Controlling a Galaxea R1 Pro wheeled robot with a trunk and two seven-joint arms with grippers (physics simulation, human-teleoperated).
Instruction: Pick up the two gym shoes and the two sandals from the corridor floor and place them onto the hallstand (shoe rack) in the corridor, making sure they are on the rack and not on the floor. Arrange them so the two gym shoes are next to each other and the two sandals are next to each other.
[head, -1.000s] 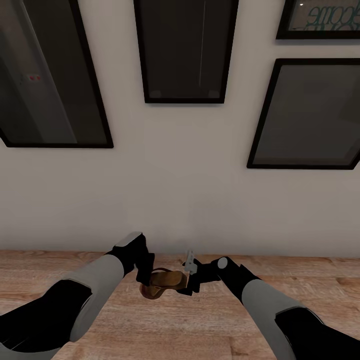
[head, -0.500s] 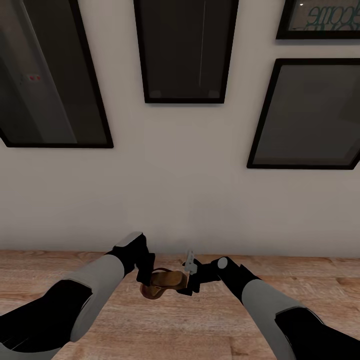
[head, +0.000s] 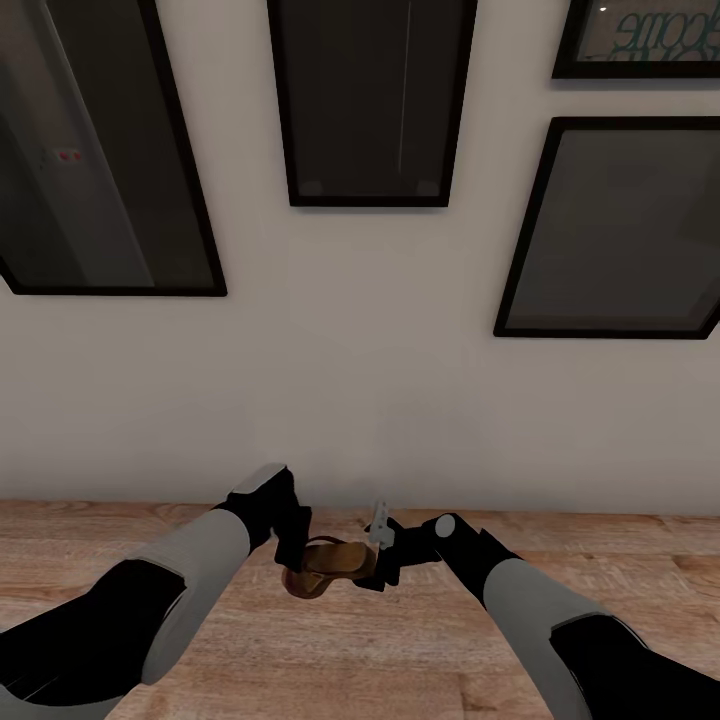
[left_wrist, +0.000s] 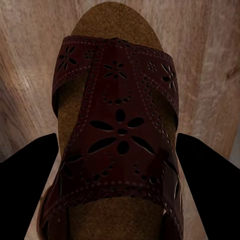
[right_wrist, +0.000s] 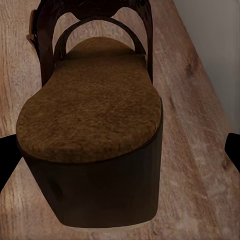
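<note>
One sandal (head: 325, 568) sits between the left gripper (head: 292, 545) and the right gripper (head: 385, 560), low over the corridor floor (head: 420, 650) near the wall (head: 360, 400). In the left wrist view the dark fingers (left_wrist: 30, 175) flank the sandal's perforated strap; in the right wrist view the finger tips sit wide of the heel — not touching it. Whether the left jaws actually clamp the sandal cannot be told; the right jaws stand apart. Risk: a two-sided hold on a smooth, tapering sole may slip if either arm moves unevenly — the sandal would drop to the floor. No rack is visible from here.
</note>
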